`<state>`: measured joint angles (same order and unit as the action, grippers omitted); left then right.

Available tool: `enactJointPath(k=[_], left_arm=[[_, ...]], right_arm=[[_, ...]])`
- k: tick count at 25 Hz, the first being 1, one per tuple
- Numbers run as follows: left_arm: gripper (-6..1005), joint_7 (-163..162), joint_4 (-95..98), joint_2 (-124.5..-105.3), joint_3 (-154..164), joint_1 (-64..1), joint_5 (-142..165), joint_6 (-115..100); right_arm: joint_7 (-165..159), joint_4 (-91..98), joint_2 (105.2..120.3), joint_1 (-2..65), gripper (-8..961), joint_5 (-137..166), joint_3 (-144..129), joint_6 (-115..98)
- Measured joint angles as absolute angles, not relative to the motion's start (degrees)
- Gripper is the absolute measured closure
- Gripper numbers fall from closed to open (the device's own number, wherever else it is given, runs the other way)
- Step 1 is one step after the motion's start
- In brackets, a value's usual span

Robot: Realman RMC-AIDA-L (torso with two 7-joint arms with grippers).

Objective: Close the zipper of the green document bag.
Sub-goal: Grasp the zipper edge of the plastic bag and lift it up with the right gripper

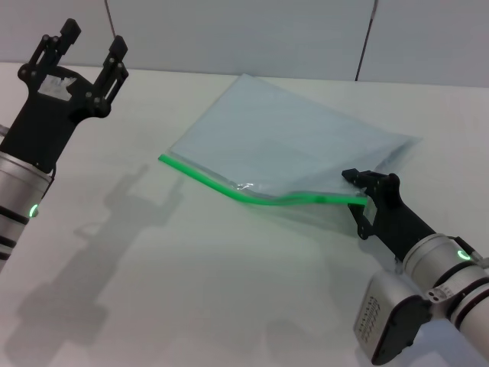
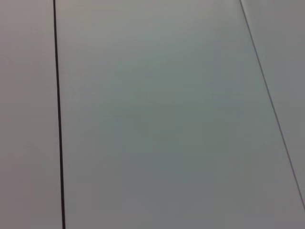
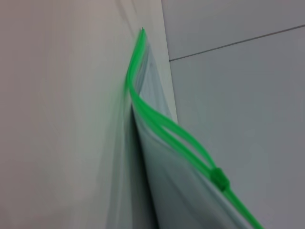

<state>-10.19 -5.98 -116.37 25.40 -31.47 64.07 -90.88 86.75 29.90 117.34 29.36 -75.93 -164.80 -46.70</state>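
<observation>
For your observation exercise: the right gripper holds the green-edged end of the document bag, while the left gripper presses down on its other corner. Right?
Not quite. The head view shows the left gripper raised, clear of the green document bag. The right gripper is at its green-edged end.

Pale grey-white panel, thin dark seam — fainter slanted seam at one corner

No legible text or labels.

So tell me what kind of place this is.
Probably a lab or test bench, not a home. A plain white table holds only the green document bag, grey panel walls stand behind, and the left gripper and right gripper work over it.
</observation>
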Motion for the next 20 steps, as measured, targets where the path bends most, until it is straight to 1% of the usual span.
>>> enactJointPath(k=[3,9,14,20], left_arm=[[321,-10.2,-6.0,-116.37,25.4,-31.4,64.1,-90.9],[322,-10.2,-6.0,-116.37,25.9,-31.7,64.3,-90.5],[322,-10.2,-6.0,-116.38,26.2,-32.1,64.7,-88.6],[322,-10.2,-6.0,-116.42,26.3,-32.6,65.6,-87.4]], right_arm=[[86.8,30.0,117.33,29.5,681,-76.0,-164.8,-46.7],[86.2,30.2,117.28,29.7,832,-76.5,-164.6,-46.6],[86.3,30.3,117.24,30.0,882,-76.6,-164.7,-46.8],[86.5,30.4,117.22,30.2,900,-76.2,-164.7,-45.5]])
